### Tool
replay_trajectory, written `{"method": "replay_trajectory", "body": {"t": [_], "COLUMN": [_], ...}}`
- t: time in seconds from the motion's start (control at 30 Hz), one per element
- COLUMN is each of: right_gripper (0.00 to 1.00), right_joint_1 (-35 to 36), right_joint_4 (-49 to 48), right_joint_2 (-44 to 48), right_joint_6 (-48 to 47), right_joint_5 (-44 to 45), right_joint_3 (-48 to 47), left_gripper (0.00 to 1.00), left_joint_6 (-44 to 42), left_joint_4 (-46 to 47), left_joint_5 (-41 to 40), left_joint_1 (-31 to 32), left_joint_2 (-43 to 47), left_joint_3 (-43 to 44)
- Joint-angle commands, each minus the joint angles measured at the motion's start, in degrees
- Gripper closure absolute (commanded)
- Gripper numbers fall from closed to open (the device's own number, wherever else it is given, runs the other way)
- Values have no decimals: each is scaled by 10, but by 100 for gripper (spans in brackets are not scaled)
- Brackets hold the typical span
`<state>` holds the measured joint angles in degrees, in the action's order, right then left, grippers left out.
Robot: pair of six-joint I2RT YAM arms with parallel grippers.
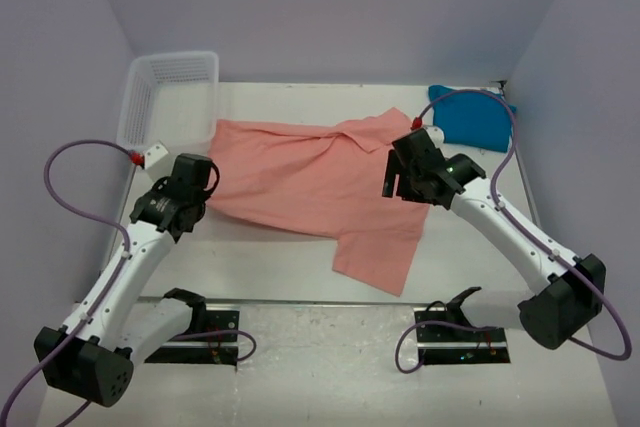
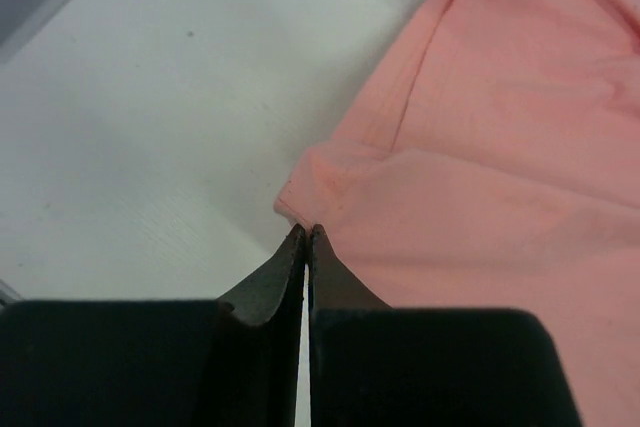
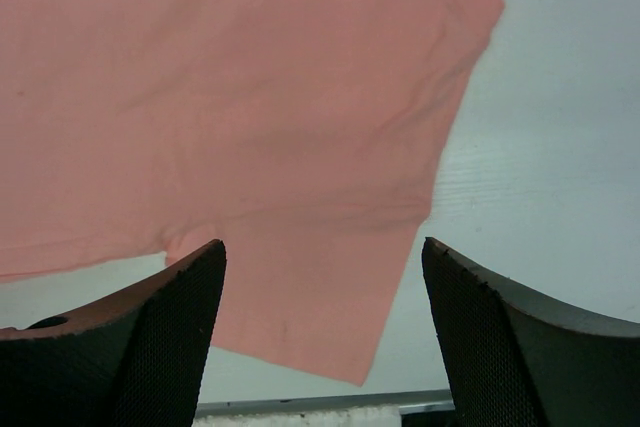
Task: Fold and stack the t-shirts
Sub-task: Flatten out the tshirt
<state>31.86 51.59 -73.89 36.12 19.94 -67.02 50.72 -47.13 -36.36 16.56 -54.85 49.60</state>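
The salmon-pink t-shirt (image 1: 300, 182) lies spread out and rumpled across the middle of the table, one sleeve pointing toward the near edge. My left gripper (image 1: 203, 203) is at the shirt's left edge. In the left wrist view its jaws (image 2: 305, 230) are shut, pinching a bunched corner of the pink cloth (image 2: 480, 147). My right gripper (image 1: 396, 185) hovers over the shirt's right side. It (image 3: 322, 247) stands wide open with the pink cloth (image 3: 250, 97) below and nothing between its fingers. The teal-blue t-shirt (image 1: 470, 117) lies neatly folded at the far right corner.
A white mesh basket (image 1: 165, 97) stands at the far left corner, close behind the left arm. Purple cables loop off both arms. Walls close in the table on the left, right and far sides. Two arm mounts sit along the near edge.
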Motion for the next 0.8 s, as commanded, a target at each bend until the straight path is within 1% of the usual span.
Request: {"method": "replay_trajectory", "body": {"t": [0.0,0.07,0.1,0.13,0.2,0.27,0.33,0.37,0.4,0.43,0.47,0.5,0.53,0.6,0.67,0.77], "right_gripper": [20,21,21,22,23,24,25,25,25,25,25,25,25,25,28,31], "right_joint_1": [5,17,24,29,50,74,101,146,172,194,234,252,278,297,324,349], "right_joint_4": [15,-3,-16,-33,-47,-49,-48,-47,-44,-26,-19,-8,-10,-18,-19,-18], "right_joint_2": [10,26,49,60,85,95,103,103,101,86,75,66,49,37,30,36], "right_joint_6": [29,43,49,68,89,129,167,180,196,233,252,285,300,321,359,409], "right_joint_5": [-9,-23,-31,-40,-47,-51,-53,-46,-38,-31,-25,-24,-24,-32,-28,-21], "right_joint_3": [3,51,72,114,152,188,207,210,211,208,207,208,218,232,245,267], "left_gripper": [100,100,100,100,100,100,100,100,100,100,100,100,100,100,100,100], "left_joint_6": [70,68,58,54,49,38,20,15,7,4,3,0,-2,-8,-15,-23], "left_joint_4": [-92,-89,-66,-60,-45,-34,-7,2,17,22,24,26,27,35,43,54], "left_joint_5": [-135,-123,-105,-99,-89,-87,-76,-71,-61,-56,-53,-48,-45,-39,-35,-28], "left_joint_1": [-8,-8,-8,-8,-8,-8,-8,-8,-7,-7,-7,-7,-7,-7,-7,-7], "left_joint_2": [2,-17,-23,-35,-47,-60,-62,-62,-66,-68,-71,-76,-76,-72,-65,-58], "left_joint_3": [62,75,75,74,74,71,63,54,51,49,45,45,43,37,26,15]}}
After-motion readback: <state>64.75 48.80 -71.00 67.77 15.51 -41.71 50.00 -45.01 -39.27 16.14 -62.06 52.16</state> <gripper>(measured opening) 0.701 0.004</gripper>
